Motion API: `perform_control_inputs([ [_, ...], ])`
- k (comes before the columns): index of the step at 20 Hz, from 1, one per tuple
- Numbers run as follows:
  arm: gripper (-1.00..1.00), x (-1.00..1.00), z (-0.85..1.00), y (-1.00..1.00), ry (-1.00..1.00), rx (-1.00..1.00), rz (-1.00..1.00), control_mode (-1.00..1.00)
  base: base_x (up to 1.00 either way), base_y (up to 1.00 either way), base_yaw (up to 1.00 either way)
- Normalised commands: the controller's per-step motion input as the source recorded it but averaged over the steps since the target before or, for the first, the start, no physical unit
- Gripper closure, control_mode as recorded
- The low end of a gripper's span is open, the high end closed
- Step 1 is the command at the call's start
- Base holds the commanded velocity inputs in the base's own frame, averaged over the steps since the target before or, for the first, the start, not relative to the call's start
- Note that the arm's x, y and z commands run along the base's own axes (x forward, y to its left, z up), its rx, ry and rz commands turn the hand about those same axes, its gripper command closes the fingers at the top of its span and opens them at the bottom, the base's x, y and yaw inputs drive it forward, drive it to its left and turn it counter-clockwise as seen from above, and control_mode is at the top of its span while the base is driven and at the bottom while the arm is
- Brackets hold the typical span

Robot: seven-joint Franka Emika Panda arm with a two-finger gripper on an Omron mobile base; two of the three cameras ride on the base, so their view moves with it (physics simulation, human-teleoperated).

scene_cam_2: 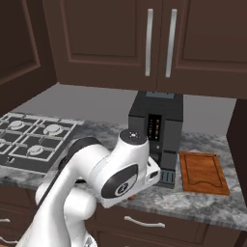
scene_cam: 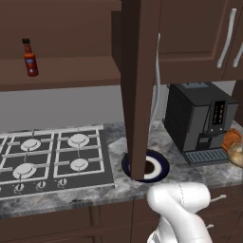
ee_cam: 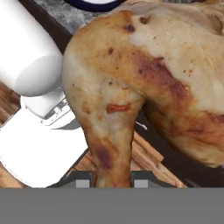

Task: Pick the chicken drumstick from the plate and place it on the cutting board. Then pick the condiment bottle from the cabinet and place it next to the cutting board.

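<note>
The pincer [ee_cam: 113,183] grips the chicken drumstick [ee_cam: 144,83]; the plate [scene_cam: 161,167] seems empty, the condiment bottle [scene_cam: 30,58] stands in the cabinet [scene_cam: 61,71].

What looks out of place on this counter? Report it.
The dark brown wooden cabinet door stands wide open, its edge screening part of the navy-rimmed round plate. The roasted chicken drumstick hangs clamped in the gripper, not on the brown wooden cutting board.
</note>
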Motion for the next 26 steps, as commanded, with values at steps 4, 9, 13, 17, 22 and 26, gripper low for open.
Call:
perform_control_inputs([
  [4, 1.00, 0.02, 0.00, -0.43, -0.02, 0.00, 0.44, -1.00, 0.00, 0.00, 0.00],
  [9, 1.00, 0.21, -0.04, -0.53, 0.00, 0.05, 0.27, -1.00, 0.00, 0.00, 0.00],
  [13, 1.00, 0.13, -0.03, -0.39, 0.00, 0.08, 0.14, -1.00, 0.00, 0.00, 0.00],
  [17, 1.00, 0.20, -0.12, -0.33, -0.02, 0.10, 0.11, -1.00, 0.00, 0.00, 0.00],
  [22, 1.00, 0.35, -0.16, -0.24, -0.09, 0.11, 0.11, -1.00, 0.00, 0.00, 0.00],
  [26, 1.00, 0.39, -0.14, -0.18, -0.10, 0.11, 0.10, -1.00, 0.00, 0.00, 0.00],
])
